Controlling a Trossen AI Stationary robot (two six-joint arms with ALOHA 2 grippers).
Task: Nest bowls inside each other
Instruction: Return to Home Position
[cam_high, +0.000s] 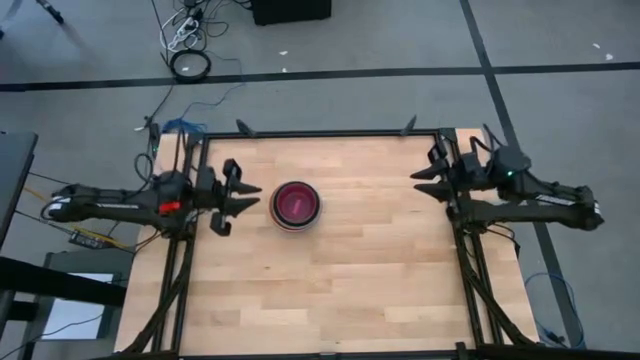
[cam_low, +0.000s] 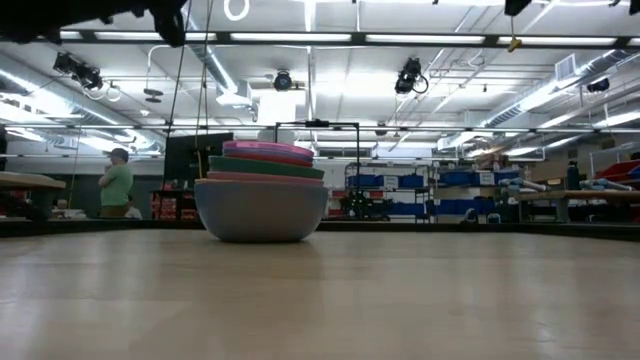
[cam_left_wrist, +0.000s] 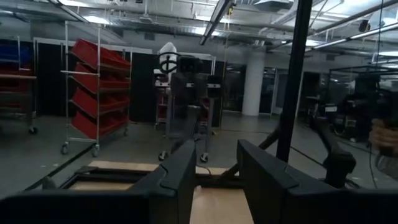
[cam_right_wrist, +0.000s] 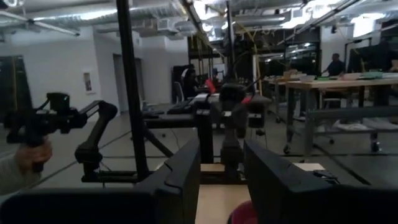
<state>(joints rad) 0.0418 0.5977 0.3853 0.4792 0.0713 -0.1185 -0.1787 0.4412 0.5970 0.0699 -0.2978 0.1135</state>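
Observation:
The bowls (cam_high: 297, 205) stand as one nested stack on the wooden table (cam_high: 340, 290), a little left of its middle. The innermost bowl shows magenta-red from above. In the low view the stack (cam_low: 262, 195) rests on the base of its light blue outer bowl, with pink, green and magenta rims stepped above it. My left gripper (cam_high: 252, 197) hovers open just left of the stack, pointing toward it. My right gripper (cam_high: 418, 184) hovers open near the table's right edge. A red rim of the stack (cam_right_wrist: 244, 215) shows below the right fingers.
A black frame runs round the table (cam_high: 320, 133), with clamps at its far edge. Bare wood lies between the stack and the right gripper and toward the near edge. A person's hand (cam_right_wrist: 25, 158) holds a control handle beyond the table. A person in green (cam_low: 117, 183) stands far off.

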